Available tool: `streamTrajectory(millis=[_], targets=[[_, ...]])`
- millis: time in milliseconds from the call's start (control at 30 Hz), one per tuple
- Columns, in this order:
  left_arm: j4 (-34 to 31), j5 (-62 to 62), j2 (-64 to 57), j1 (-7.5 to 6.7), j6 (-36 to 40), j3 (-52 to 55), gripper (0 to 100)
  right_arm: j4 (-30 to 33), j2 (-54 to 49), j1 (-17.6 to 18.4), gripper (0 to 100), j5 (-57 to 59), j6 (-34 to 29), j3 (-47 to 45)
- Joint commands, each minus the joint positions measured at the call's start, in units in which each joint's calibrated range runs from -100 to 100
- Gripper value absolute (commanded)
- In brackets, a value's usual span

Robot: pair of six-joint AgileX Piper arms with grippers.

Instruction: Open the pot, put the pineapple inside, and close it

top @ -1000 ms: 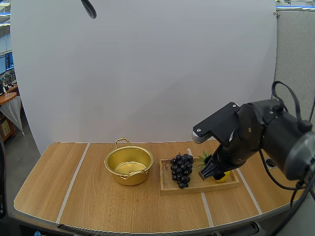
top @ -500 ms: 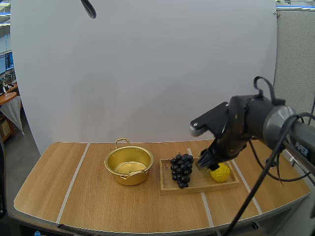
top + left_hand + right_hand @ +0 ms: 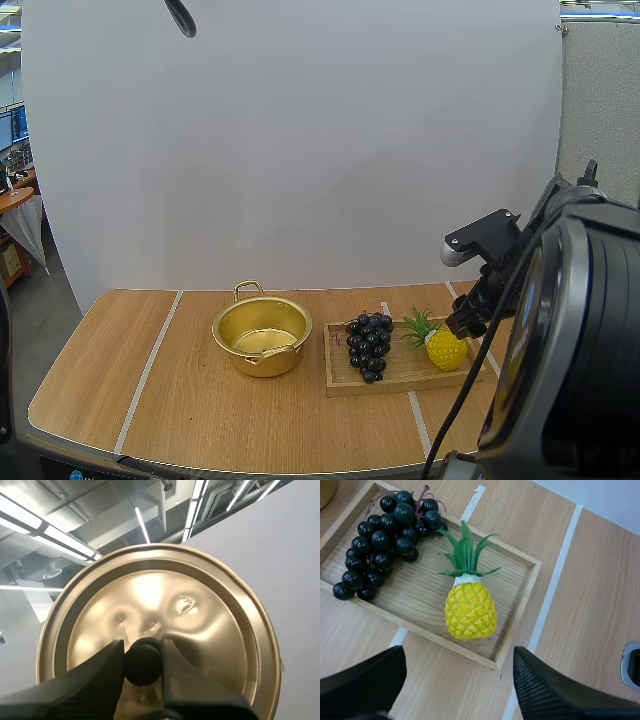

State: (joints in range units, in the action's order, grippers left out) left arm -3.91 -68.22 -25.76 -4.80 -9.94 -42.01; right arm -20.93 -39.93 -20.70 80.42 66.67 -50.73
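1. Gripping with the left gripper [image 3: 142,652], pinched the round black knob [image 3: 142,664] of the lid [image 3: 200,625] between ribbed black fingers [image 3: 85,680], clamped tight onto it.
2. Saw the lid as a shallow disc of shiny golden metal with a raised rim and a rippled sheen around the knob.
3. Held the right gripper [image 3: 459,655] spread wide, nothing between its ribbed fingers [image 3: 545,690], above the edge of the wooden tray [image 3: 520,600] near the pineapple [image 3: 470,611].
4. Found the pineapple lying in the tray's right part: plump yellow body, diamond-scored skin, spiky green crown pointing toward the far rim.
5. Noted a bunch of grapes [image 3: 380,540], glossy dark round berries on a reddish stem, lying in the tray's left part, apart from the pineapple.
6. Found the pot [image 3: 262,335] uncovered on the bench [image 3: 180,400], left of the tray and near it: round, golden metal, with loop handles.
7. Saw the bench as pale wood grain crossed by white stripes.
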Motion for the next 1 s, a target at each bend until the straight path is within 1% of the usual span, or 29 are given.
streamTrajectory(millis=[0,167,300,433,633,733,967], targets=[[-0.65,1.74,-0.2,-0.24,0.6,-0.31,0,-2.83,5.88,-1.09,100,2.07,8.41,2.21],[-0.65,1.74,-0.2,-0.24,0.6,-0.31,0,-4.25,8.83,-0.82,100,2.07,10.64,4.59],[-0.65,1.74,-0.2,-0.24,0.6,-0.31,0,-4.03,10.28,1.15,100,2.07,10.4,6.0],[-0.65,1.92,-0.19,-0.24,0.6,-0.31,0,-3.36,12.07,3.54,100,1.08,8.54,6.0],[-0.65,1.92,-0.19,-0.24,0.6,-0.31,0,1.29,17.02,6.5,100,-7.98,3.41,6.0],[-0.65,1.92,-0.19,-0.24,0.6,-0.31,0,1.94,19.77,7.0,100,-7.98,2.59,6.0],[-0.65,1.92,-0.19,-0.24,0.6,-0.31,0,3.22,24.65,7.1,100,-11.93,1.25,6.0]])
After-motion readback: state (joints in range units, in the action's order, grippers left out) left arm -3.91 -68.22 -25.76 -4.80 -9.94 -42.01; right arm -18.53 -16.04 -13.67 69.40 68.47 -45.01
